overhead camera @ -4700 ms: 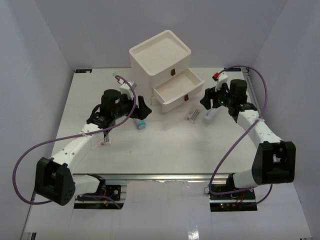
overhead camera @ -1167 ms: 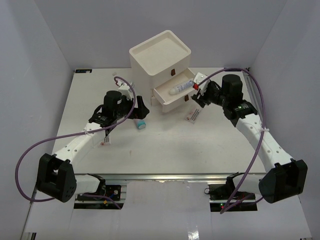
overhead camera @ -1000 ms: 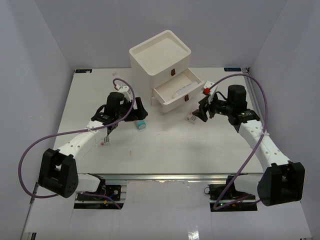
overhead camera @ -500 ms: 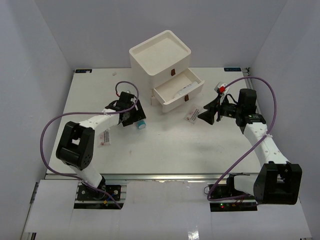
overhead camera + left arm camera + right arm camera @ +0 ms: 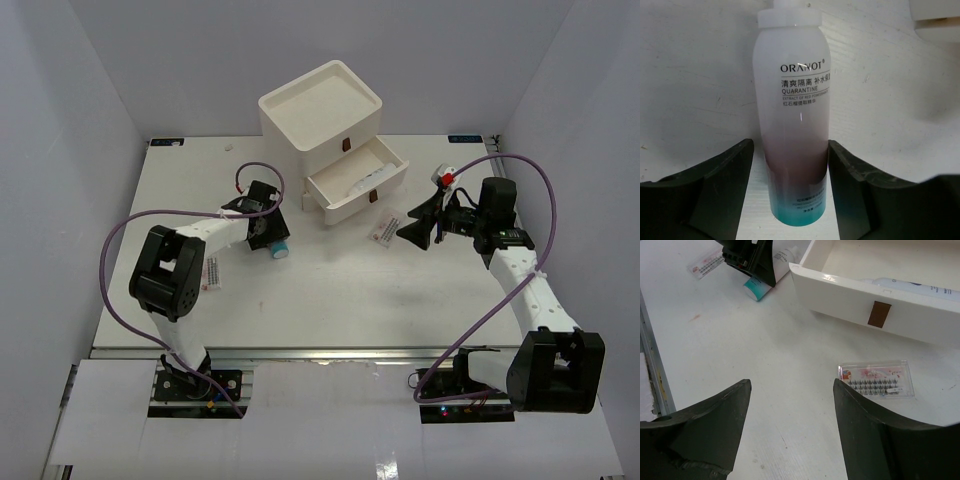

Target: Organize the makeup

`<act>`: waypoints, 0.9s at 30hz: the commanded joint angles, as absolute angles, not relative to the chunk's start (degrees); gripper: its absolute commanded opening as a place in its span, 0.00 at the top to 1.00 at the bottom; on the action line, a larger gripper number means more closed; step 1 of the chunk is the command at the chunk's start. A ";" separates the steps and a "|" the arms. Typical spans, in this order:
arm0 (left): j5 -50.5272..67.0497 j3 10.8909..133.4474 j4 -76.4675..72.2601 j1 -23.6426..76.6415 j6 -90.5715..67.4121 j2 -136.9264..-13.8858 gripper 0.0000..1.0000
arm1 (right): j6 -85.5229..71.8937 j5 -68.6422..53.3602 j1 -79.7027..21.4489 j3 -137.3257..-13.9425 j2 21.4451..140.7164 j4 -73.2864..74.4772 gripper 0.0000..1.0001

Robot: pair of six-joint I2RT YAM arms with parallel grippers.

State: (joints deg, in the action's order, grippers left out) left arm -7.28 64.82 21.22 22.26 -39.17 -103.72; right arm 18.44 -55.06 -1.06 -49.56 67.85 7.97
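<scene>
Left of the open drawer point(image 5: 865, 310), the ORANOT tube point(image 5: 795, 100) lies on the table point(image 5: 700, 75) between the wide-spread fingers of the left gripper point(image 5: 790, 150). It looks light, smooth and prone to rolling, so grip it mid-body. Farther right, the right gripper point(image 5: 790, 390) hangs spread wide near the lash packet point(image 5: 876, 380).

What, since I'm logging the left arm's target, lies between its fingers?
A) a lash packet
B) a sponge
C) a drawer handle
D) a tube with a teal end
D: the left wrist view shows the tube lying on the table between the fingers of the open left gripper.
</scene>
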 commanded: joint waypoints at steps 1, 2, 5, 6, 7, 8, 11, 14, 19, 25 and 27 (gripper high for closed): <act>-9.51 65.08 22.39 22.48 -39.05 -101.94 0.46 | 18.72 -57.46 -0.18 -49.42 66.20 6.77 0.27; -9.57 64.84 22.44 22.62 -38.88 -101.19 0.52 | 18.62 -57.65 0.36 -49.40 66.11 6.77 0.27; -10.14 63.63 22.69 23.13 -38.11 -98.19 0.72 | 18.24 -58.48 1.57 -49.33 65.85 6.70 0.27; -10.48 62.92 22.86 23.23 -37.78 -96.78 0.80 | 18.10 -58.75 1.73 -49.31 65.80 6.68 0.27; -10.85 62.05 23.03 23.31 -37.37 -95.08 0.87 | 17.92 -58.99 1.85 -49.31 65.75 6.68 0.27; -11.17 61.20 23.10 23.44 -36.76 -93.37 0.90 | 17.86 -59.15 1.92 -49.31 65.78 6.68 0.27; -11.92 58.34 23.24 24.27 -32.98 -85.85 0.97 | 17.64 -59.54 2.11 -49.31 65.84 6.67 0.27; -12.65 57.57 22.55 28.04 -24.43 -77.94 0.99 | 17.36 -59.94 2.15 -49.31 66.09 6.59 0.27; -7.44 60.72 19.67 37.54 -7.59 -72.22 0.99 | 17.31 -60.11 2.29 -49.31 66.76 6.59 0.27; -1.57 72.41 18.59 39.70 9.98 -80.28 0.99 | 17.35 -59.90 2.77 -49.17 66.83 6.59 0.27; -1.83 77.53 18.26 39.87 14.91 -83.96 0.98 | 17.26 -60.05 3.15 -49.19 66.74 6.59 0.27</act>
State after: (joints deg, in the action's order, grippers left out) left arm -3.70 68.16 21.23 40.05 -1.17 -77.28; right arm 18.05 -58.55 2.13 -49.44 66.98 7.92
